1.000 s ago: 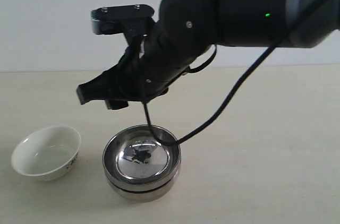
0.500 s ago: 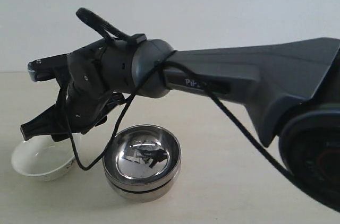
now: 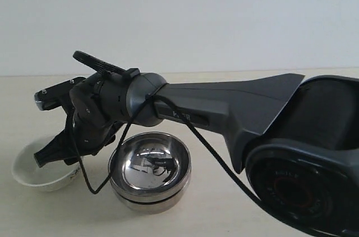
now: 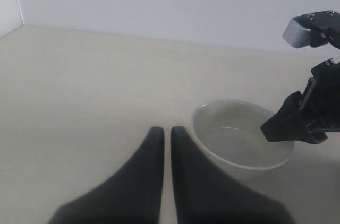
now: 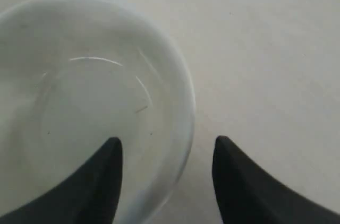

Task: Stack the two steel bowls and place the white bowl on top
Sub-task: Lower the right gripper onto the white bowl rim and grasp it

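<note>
The two steel bowls (image 3: 150,171) sit nested, one inside the other, on the table near the front. Left of them stands the white bowl (image 3: 28,172) (image 4: 239,139) (image 5: 90,102), upright and empty. My right gripper (image 3: 47,157) (image 5: 167,147) reaches across and hangs open over the white bowl's rim, one finger above the inside, the other outside. It touches nothing that I can see. My left gripper (image 4: 166,131) is shut and empty, well above the table, away from the white bowl.
The right arm's thick black body (image 3: 224,108) spans the scene above the steel bowls, with a loose black cable (image 3: 101,183) hanging between the two bowls. The beige table (image 3: 235,214) runs back to a pale wall.
The right arm has swung left from above the steel bowls and dropped, bringing its open gripper down over the white bowl's rim. The bowls have not moved.
</note>
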Robot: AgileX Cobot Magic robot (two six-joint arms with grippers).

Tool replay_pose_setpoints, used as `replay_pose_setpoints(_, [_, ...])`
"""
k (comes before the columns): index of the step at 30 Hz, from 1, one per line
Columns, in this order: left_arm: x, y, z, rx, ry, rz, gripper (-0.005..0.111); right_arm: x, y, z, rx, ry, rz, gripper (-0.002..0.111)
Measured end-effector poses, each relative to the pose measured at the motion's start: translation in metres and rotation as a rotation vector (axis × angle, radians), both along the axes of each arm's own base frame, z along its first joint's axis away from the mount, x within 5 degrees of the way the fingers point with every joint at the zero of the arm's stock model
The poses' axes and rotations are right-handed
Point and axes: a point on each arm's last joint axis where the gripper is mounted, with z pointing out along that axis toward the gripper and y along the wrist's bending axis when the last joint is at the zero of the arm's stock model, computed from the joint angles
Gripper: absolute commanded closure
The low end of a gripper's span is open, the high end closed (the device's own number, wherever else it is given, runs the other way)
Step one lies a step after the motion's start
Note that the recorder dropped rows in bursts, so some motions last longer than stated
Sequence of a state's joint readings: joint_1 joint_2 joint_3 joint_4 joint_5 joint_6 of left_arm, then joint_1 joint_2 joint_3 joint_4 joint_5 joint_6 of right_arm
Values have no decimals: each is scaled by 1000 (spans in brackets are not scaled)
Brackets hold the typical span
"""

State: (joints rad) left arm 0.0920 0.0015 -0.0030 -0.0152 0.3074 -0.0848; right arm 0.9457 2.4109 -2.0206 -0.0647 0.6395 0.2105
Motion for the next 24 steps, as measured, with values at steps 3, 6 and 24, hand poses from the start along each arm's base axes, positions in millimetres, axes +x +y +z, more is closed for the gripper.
replay_pose_setpoints(3, [0,0,0,0,0,0,102,1,0,-5,-7,7,-8,62])
replay_pose_setpoints(6, [0,0,0,0,0,0,102,1,0,-12,-16,14,-9,72])
replay_pose_setpoints(24, [0,0,0,0,0,0,102,-2,-5,23,20,29,-41,108])
